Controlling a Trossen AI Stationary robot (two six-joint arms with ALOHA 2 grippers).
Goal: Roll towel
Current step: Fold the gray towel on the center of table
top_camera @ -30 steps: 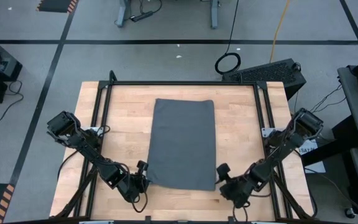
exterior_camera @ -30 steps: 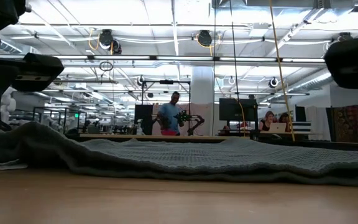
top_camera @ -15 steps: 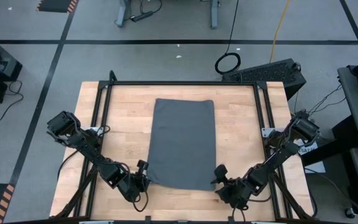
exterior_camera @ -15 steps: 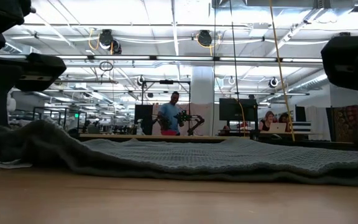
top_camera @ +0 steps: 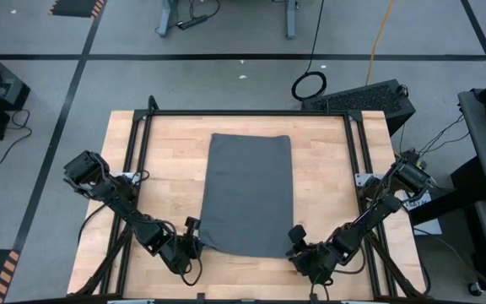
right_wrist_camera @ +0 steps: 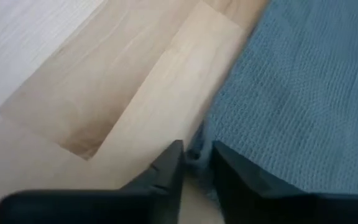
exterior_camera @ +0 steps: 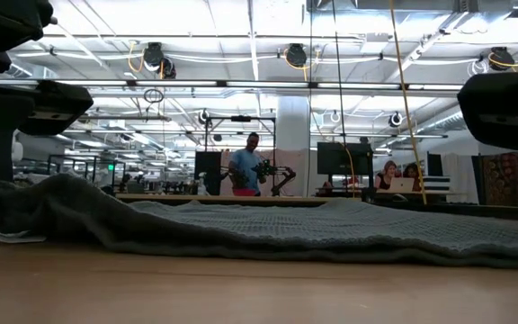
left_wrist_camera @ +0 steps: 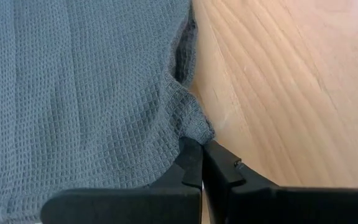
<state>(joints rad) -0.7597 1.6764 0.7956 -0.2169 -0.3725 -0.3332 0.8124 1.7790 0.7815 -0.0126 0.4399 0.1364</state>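
Wooden table (top_camera: pixel 159 181) inside a black frame is carrying the towel (top_camera: pixel 249 194), which is lying flat and fully spread at the table's middle. Its long axis is running from the far edge toward the near edge, short ends facing those edges. In the low view the towel (exterior_camera: pixel 277 229) is rising into a low hump at the corner held on the picture's left. The left gripper (left_wrist_camera: pixel 201 163) is sitting at the near left corner, fingers clenched on the towel's (left_wrist_camera: pixel 86 87) edge. The right gripper (right_wrist_camera: pixel 194 163) is sitting at the near right corner, fingers slightly parted around the towel's (right_wrist_camera: pixel 297 106) edge. Beyond the table, people are showing in a workshop.
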